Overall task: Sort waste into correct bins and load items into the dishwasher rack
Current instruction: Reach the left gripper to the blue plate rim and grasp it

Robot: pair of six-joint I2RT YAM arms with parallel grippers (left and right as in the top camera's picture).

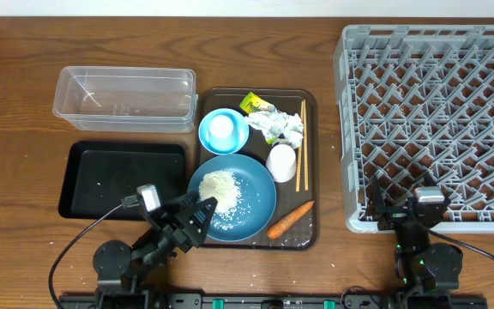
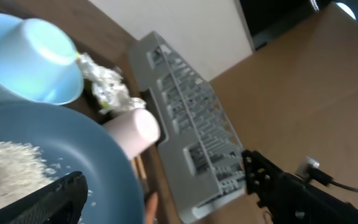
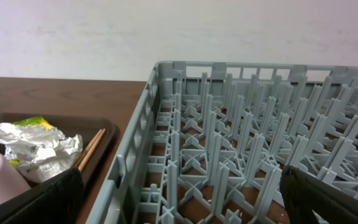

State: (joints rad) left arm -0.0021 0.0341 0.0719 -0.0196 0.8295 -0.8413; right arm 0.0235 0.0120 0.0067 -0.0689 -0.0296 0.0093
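Note:
The blue plate [image 1: 251, 202] with a heap of rice [image 1: 219, 184] lies on the brown serving tray [image 1: 309, 103]. Also on that tray are a light-blue bowl [image 1: 208, 136] holding a white cup [image 1: 222, 128], a second white cup [image 1: 281, 161], chopsticks [image 1: 300, 154], a carrot [image 1: 290, 220], crumpled paper [image 1: 283, 127] and a yellow-green wrapper [image 1: 254, 104]. My left gripper [image 1: 197, 215] is open and empty at the plate's front-left rim; one finger [image 2: 51, 199] shows over the plate [image 2: 73, 137]. My right gripper [image 1: 406, 206] [image 3: 185, 205] is open and empty over the grey rack's [image 1: 436, 120] [image 3: 229, 155] front edge.
The clear tub [image 1: 123, 96] stands at the back left, and the black tray [image 1: 123, 176] lies in front of it, left of the serving tray. The rack fills the right side. In the right wrist view, paper [image 3: 33, 146] and chopsticks [image 3: 92, 149] lie left of the rack wall.

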